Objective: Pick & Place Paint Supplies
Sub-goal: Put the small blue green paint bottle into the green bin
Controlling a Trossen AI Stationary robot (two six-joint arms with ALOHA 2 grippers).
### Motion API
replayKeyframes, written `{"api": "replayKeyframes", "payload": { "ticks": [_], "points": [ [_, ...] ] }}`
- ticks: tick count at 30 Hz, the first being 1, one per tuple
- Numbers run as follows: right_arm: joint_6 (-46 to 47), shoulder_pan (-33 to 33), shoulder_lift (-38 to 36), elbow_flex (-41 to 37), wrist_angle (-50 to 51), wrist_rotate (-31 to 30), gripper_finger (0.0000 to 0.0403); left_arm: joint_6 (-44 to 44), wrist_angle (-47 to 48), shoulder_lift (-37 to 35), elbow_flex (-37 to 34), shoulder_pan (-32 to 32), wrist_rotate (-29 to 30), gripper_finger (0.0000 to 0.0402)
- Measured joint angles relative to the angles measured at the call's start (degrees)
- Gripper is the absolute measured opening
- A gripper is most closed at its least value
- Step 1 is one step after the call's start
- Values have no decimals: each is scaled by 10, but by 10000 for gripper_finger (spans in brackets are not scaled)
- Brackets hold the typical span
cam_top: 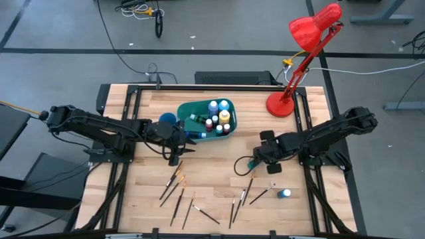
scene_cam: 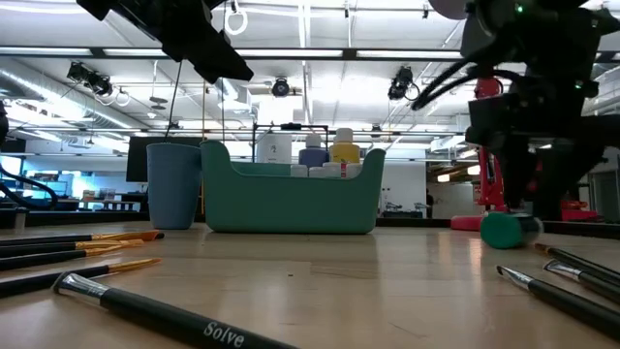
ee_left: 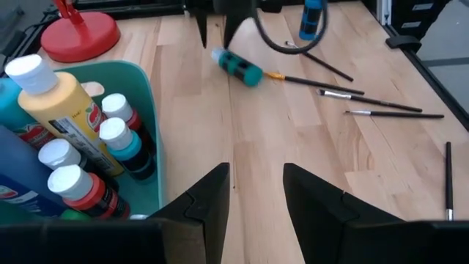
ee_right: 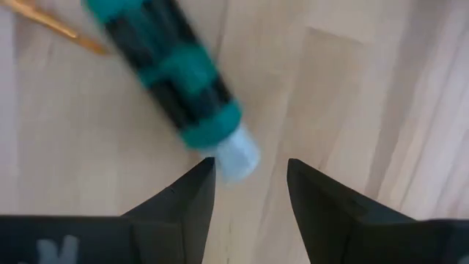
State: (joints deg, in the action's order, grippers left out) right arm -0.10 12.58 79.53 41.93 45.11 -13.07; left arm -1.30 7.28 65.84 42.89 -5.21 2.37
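Note:
A teal paint bottle (ee_right: pixel 168 81) with a pale cap (ee_right: pixel 238 155) lies on its side on the wooden table, right of centre (cam_top: pixel 252 163). My right gripper (ee_right: pixel 249 180) hangs open just above its cap end, fingers pointing down, touching nothing that I can see. My left gripper (ee_left: pixel 256 194) stands open and holds nothing, above the table by the near side of the teal bin (cam_top: pixel 199 136). Several bottles (ee_left: pixel 66 103) stand upright in the bin. Several dark-handled brushes (cam_top: pixel 179 192) lie flat near the front edge. A blue bottle (cam_top: pixel 285 193) stands at the front right.
A red desk lamp (cam_top: pixel 292 93) stands at the back right of the table. A blue cup (cam_top: pixel 167 119) stands against the bin's left end. More brushes (ee_left: pixel 366 99) lie on the table just in front of the teal bottle. Bare wood lies between the two grippers.

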Motion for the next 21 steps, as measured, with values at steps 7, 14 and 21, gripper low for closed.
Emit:
{"api": "replayKeyframes", "payload": {
  "ticks": [7, 14, 21],
  "points": [
    [-27, -4, 1, -37, -58, 63, 173, 0, -8, 0, 0, 0, 0, 137],
    [-66, -3, 6, -41, -157, -23, 173, 0, -8, 0, 0, 0, 0, 137],
    [-157, -3, 25, -40, -223, 16, 173, 0, -7, 0, 0, 0, 0, 137]
  ]
}}
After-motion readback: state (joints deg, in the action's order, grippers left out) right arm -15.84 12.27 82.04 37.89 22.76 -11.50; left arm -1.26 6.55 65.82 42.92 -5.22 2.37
